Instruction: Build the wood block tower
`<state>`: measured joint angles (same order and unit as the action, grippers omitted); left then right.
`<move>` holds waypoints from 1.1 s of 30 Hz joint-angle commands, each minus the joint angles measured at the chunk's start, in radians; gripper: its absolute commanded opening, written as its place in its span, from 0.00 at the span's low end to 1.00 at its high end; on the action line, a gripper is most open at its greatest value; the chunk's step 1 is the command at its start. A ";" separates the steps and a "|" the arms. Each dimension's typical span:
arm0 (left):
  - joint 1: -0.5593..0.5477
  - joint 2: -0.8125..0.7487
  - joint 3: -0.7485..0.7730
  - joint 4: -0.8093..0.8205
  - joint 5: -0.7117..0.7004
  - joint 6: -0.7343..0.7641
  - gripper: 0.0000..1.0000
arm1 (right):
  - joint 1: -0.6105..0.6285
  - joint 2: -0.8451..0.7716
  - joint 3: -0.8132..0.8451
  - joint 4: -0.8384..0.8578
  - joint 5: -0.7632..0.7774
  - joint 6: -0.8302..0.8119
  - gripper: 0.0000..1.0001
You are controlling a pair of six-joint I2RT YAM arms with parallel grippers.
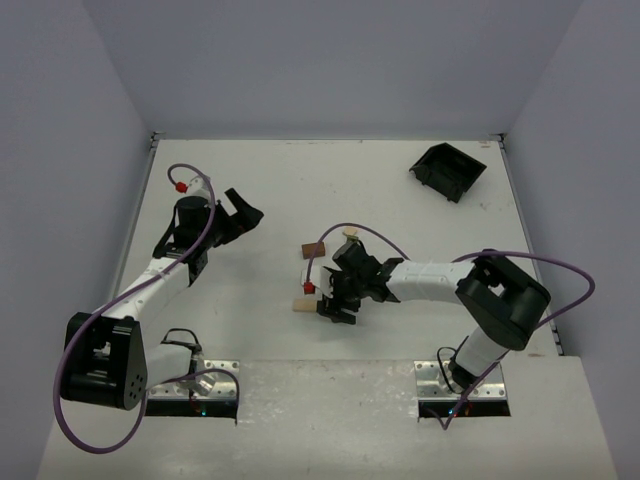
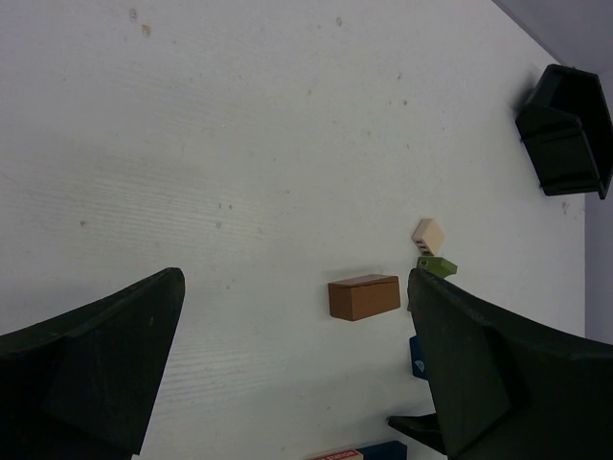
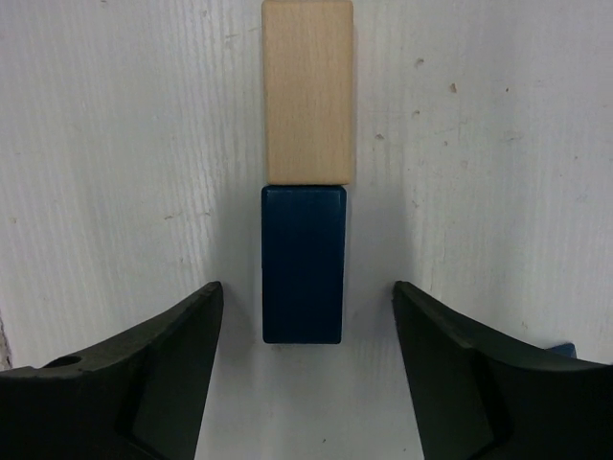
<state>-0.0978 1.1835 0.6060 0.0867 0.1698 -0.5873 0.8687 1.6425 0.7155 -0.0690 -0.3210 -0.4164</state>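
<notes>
Two arms reach out from the near edge. My right arm bends at the elbow and runs leftward to the middle of the table (image 1: pixel 260 330), with its wrist pitched down over the blocks. The right gripper (image 3: pixel 306 287) has its jaws spread wide and grips nothing. The blue block (image 3: pixel 304 264) lies flat between the fingers with a clear gap on each side, touching neither. The tan block (image 3: pixel 307 91) lies end to end against the blue one, beyond the fingertips.

Farther out, the brown block (image 2: pixel 364 297) lies flat on its own. Just beside it are a green block (image 2: pixel 438 266) and a pale cube (image 2: pixel 429 233), and I cannot tell whether those two touch.

My left arm runs up the left side, and the left gripper (image 1: pixel 243 213) is held above the table. Its jaws are wide apart and empty, well apart from every block. The bin (image 1: pixel 448 170) sits by the far right corner.
</notes>
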 commanded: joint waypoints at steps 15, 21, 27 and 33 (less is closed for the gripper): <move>-0.008 -0.007 0.000 0.071 0.034 0.006 1.00 | 0.007 -0.350 -0.277 0.192 0.260 0.193 0.93; -0.009 -0.029 -0.008 0.070 0.035 0.007 1.00 | 0.007 -0.261 -0.234 0.204 0.364 0.211 0.89; -0.010 -0.039 -0.011 0.070 0.034 0.009 1.00 | 0.007 -0.210 -0.220 0.246 0.380 0.214 0.94; -0.009 -0.039 -0.012 0.071 0.040 0.011 1.00 | 0.007 -0.169 -0.199 0.262 0.392 0.205 0.96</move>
<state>-0.0982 1.1713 0.5986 0.1087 0.1972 -0.5873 0.8730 1.4395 0.4797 0.1642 0.0291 -0.2087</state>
